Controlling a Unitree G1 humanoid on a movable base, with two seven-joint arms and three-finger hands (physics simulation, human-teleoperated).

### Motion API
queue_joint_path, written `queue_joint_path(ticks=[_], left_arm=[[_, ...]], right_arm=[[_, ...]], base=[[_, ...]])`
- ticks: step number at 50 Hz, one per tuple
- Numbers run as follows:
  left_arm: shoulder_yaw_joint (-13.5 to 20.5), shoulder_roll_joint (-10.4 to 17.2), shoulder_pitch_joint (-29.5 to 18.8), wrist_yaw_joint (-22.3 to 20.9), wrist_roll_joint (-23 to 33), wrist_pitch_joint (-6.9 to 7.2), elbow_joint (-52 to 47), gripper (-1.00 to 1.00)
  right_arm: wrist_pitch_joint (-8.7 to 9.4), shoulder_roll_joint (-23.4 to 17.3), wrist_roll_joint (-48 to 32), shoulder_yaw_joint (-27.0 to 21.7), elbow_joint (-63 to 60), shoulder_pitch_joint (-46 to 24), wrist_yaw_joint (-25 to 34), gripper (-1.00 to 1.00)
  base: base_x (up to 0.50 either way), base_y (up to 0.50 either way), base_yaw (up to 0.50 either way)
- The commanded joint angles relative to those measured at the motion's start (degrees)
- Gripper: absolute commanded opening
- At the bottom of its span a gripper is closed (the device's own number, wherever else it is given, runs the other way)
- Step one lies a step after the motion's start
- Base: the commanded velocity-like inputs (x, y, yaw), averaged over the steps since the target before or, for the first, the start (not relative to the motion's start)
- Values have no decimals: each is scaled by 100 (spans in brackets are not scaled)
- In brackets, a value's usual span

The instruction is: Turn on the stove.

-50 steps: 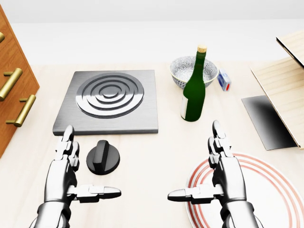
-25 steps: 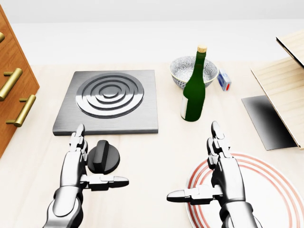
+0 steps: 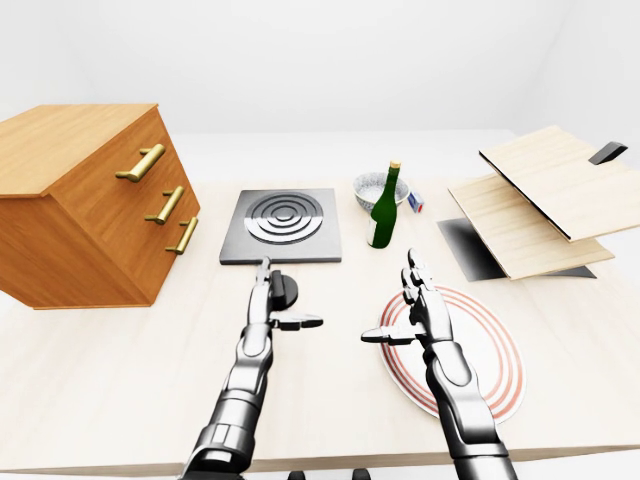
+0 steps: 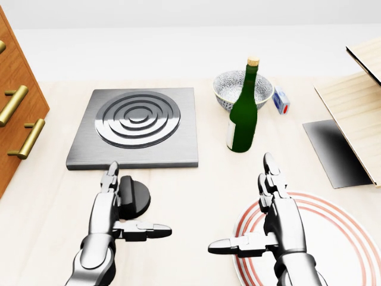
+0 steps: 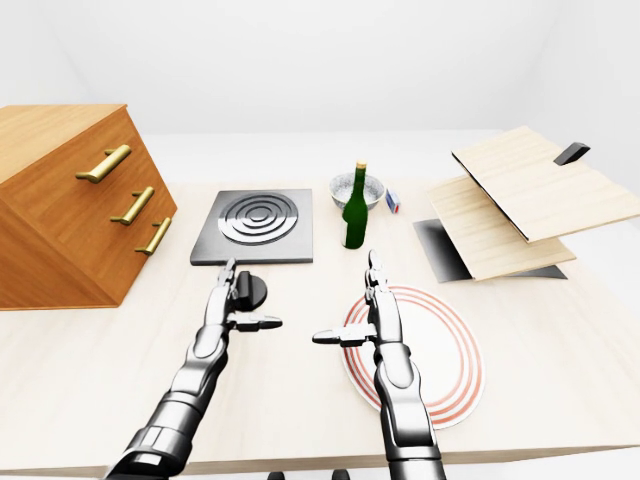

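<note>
Stove [image 4: 136, 125]: flat grey metal plate with concentric burner rings, lying toward the counter's far edge, left of centre, beside the wooden drawer cabinet [image 3: 85, 205]. Rigid, fixed in look; not itself to be lifted.

Knob [image 4: 134, 196]: black round dial with a raised bar across its face, seated on the counter just below the stove's near edge. Judged stiff, light, turning on its own axis; the smooth rim may slip, so the raised bar is the likelier purchase, pinched from both sides.

Left hand [image 4: 116, 214]: fingers spread, none closed; two upright fingers stand against the knob's left side, thumb extended rightward below it. Whether they touch the knob cannot be told.

Right hand [image 4: 271, 223]: fingers spread, holding nothing, above the left rim of the red-ringed plate [image 4: 351, 238].

Also present: green bottle [image 4: 244, 110], upright, right of the stove; patterned bowl [image 4: 229, 89] behind it; wooden boards [image 3: 530, 200] at the counter's right edge.
</note>
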Motion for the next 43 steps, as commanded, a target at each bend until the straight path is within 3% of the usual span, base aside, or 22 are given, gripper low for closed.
queue_joint_path(ticks=[1, 10, 15, 19, 22, 23, 25, 26, 28, 30, 33, 35, 36, 38, 40, 43], left_arm=[[-309, -268, 373, -118, 213, 0, -631, 100], [-858, -610, 1111, -215, 494, 71, -1581, 100], [-927, -650, 1132, -193, 555, 0, -1497, 100], [-968, -694, 1126, -188, 560, 89, -1652, 100], [-988, -720, 1081, -170, 566, 1, -1554, 100], [-1024, -735, 1126, -177, 580, 64, -1663, 100], [-1043, -757, 1100, -165, 586, 44, -1615, 100], [-1091, -782, 1141, -166, 605, 116, -1716, 100], [-1129, -817, 1128, -150, 612, 86, -1662, 100], [-1227, -866, 1197, -143, 647, 190, -1821, 100], [-1371, -963, 1191, -94, 711, 119, -1720, 100], [-1434, -1027, 1163, -81, 737, 172, -1743, 100], [-1502, -1087, 1159, -94, 745, 313, -1882, 100], [-1571, -1125, 1168, -90, 751, 377, -1947, 100], [-1642, -1166, 1170, -91, 762, 352, -1908, 100], [-1792, -1240, 1238, -66, 814, 424, -2013, 100]], right_arm=[[23, 1, -9, 9, 0, -8, 2, 100], [-12, -9, -13, -3, 48, -24, 22, 100], [14, -7, -22, 4, -4, -11, 24, 100], [-21, -8, -30, 2, 22, -13, 31, 100], [-15, -7, -33, 7, 7, -9, 36, 100], [27, -4, -33, 12, -44, 0, 35, 100], [-20, -4, -32, 6, 25, -15, 37, 100], [-12, -3, -38, 14, 3, -9, 37, 100], [-28, -5, -43, 13, 21, -12, 38, 100], [-26, -4, -40, 11, 16, -14, 38, 100], [10, -3, -48, 18, -32, -3, 34, 100], [7, -5, -44, 13, -30, -2, 39, 100], [13, -5, -44, 13, -47, 2, 38, 100], [5, -6, -42, 8, -31, -7, 38, 100], [-5, -8, -41, 5, -18, -14, 41, 100], [-3, -7, -40, 5, -32, -8, 42, 100]], base=[[0, 0, 0], [0, 0, 0], [0, 0, 0], [0, 0, 0], [0, 0, 0], [0, 0, 0], [0, 0, 0], [0, 0, 0], [0, 0, 0], [0, 0, 0], [0, 0, 0], [0, 0, 0], [0, 0, 0], [0, 0, 0], [0, 0, 0], [0, 0, 0]])
